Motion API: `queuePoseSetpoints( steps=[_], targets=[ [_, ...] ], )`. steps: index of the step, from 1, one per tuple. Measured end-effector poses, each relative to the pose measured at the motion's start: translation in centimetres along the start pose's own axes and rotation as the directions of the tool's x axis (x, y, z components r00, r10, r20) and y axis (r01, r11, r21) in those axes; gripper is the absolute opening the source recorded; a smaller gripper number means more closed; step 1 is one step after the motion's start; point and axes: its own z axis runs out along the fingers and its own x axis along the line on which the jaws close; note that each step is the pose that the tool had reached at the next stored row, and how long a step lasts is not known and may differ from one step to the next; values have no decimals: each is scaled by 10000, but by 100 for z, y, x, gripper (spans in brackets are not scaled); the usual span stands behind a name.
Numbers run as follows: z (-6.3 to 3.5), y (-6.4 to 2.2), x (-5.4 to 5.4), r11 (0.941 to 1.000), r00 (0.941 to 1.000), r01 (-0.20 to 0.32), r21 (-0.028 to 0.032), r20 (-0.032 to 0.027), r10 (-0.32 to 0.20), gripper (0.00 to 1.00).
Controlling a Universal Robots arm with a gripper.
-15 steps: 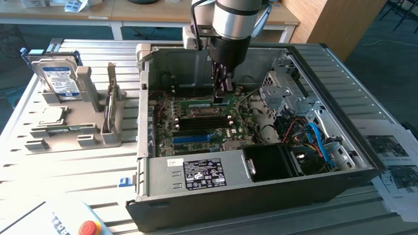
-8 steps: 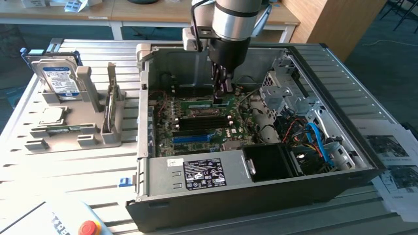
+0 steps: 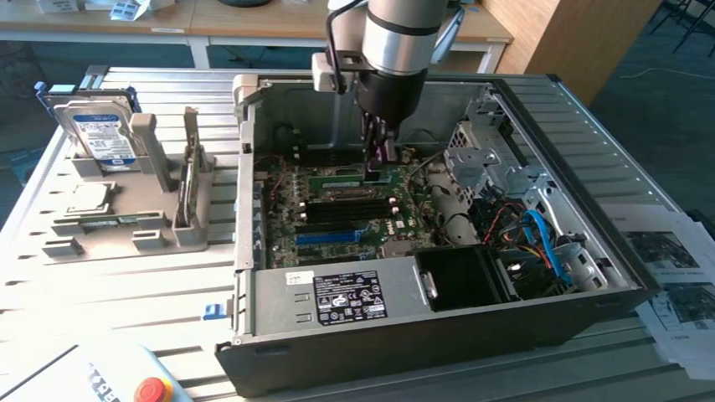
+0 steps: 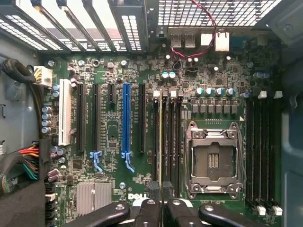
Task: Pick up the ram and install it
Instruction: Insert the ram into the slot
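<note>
The open computer case lies on the table with its motherboard facing up. My gripper reaches down into the case, over the black memory slots beside the CPU socket. In the wrist view the two fingers stand close together, shut on the ram. The ram appears edge-on as a thin yellow-green line running along one of those slots. In the exterior view the ram is a short green strip at the fingertips, held up above the board. It is not seated.
A long blue slot strip and several black card slots lie beside the memory slots. The power supply, a black fan and cables crowd the case. A grey rack at the exterior view's left holds a hard drive.
</note>
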Motion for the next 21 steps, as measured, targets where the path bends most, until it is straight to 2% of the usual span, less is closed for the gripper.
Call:
queuePoseSetpoints(
  steps=[16,21],
  targets=[
    [181,-3,-4,10000,10000,0,16,0,0,12],
    [192,-3,-4,10000,10000,0,16,-1,0,12]
  ],
)
